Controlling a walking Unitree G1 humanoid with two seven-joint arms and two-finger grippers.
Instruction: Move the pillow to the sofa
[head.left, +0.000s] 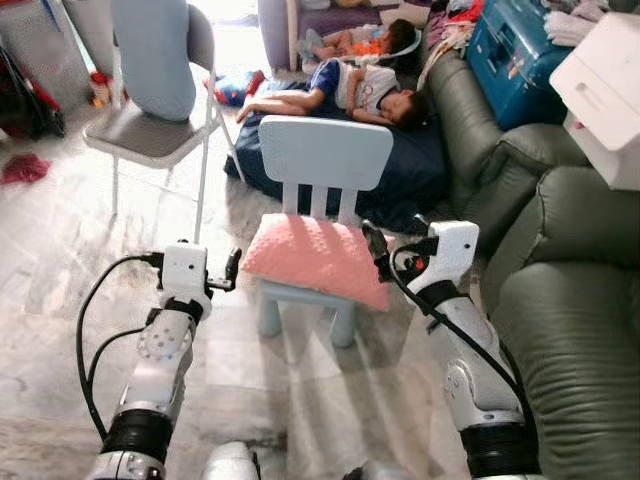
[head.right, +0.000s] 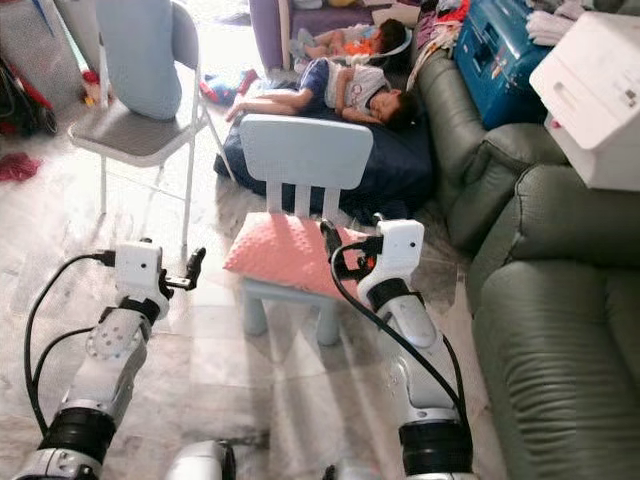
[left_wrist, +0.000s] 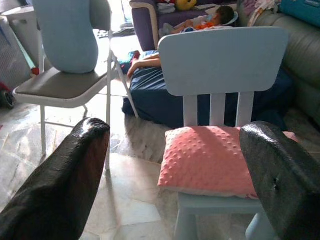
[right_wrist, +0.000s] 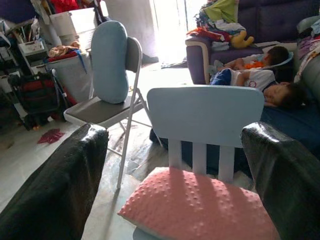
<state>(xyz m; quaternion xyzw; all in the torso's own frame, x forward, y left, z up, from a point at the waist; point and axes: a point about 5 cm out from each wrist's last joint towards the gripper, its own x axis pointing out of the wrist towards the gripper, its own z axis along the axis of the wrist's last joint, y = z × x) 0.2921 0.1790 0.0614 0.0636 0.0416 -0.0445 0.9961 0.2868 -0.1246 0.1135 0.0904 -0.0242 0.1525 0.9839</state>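
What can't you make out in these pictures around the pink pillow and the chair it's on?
- Pink pillow: its right edge in the left eye view, covered by the right hand.
- Small blue chair: its seat, under the pillow; its legs cut off in the right wrist view.
- Green sofa: its far side, cut off by the edge.

Two chairs are counted: one small pale-blue child's chair and one grey folding chair. Two cushions are seen, one pink dotted pillow and one light-blue bolster, and two people are found lying down. One green sofa, one navy floor cushion, one blue suitcase and two grippers are counted.
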